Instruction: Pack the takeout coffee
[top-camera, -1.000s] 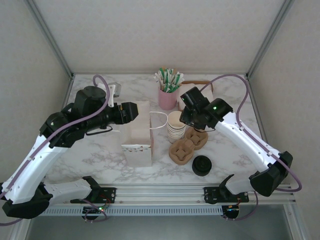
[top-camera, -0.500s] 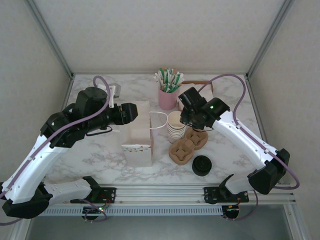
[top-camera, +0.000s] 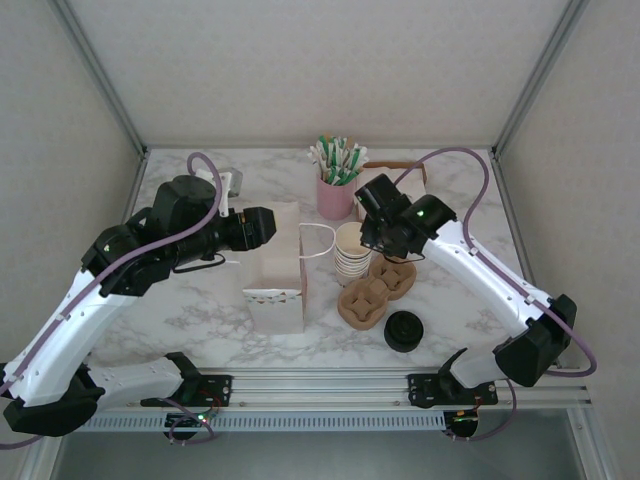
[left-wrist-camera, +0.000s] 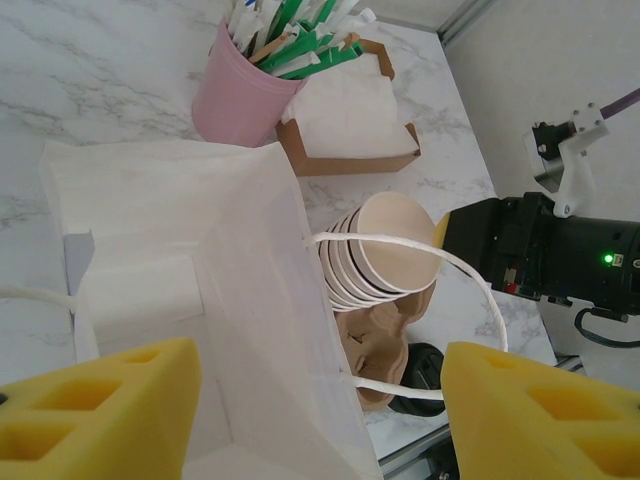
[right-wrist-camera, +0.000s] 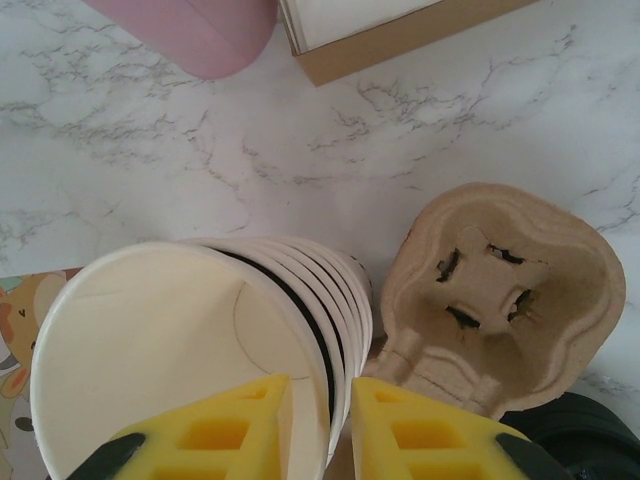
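**Cup-fetching step: the coffee is not yet put together or packed.**
The black lid (top-camera: 403, 330) lies by the near edge, just beside the pulp carrier (top-camera: 362, 305), with no cup under it that I can make out. The right gripper (right-wrist-camera: 315, 400) straddles the rim of the top cup (right-wrist-camera: 170, 340) on the paper cup stack (top-camera: 350, 250), pads nearly together; whether they pinch yet I cannot tell. The left gripper (left-wrist-camera: 320, 400) hangs with its fingers apart over the white paper bag (left-wrist-camera: 170, 220). Next, in my judgement: lift one cup alone.

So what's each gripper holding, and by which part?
The left gripper holds nothing. The right gripper straddles the top cup's rim on the cup stack; firm grip cannot be told.
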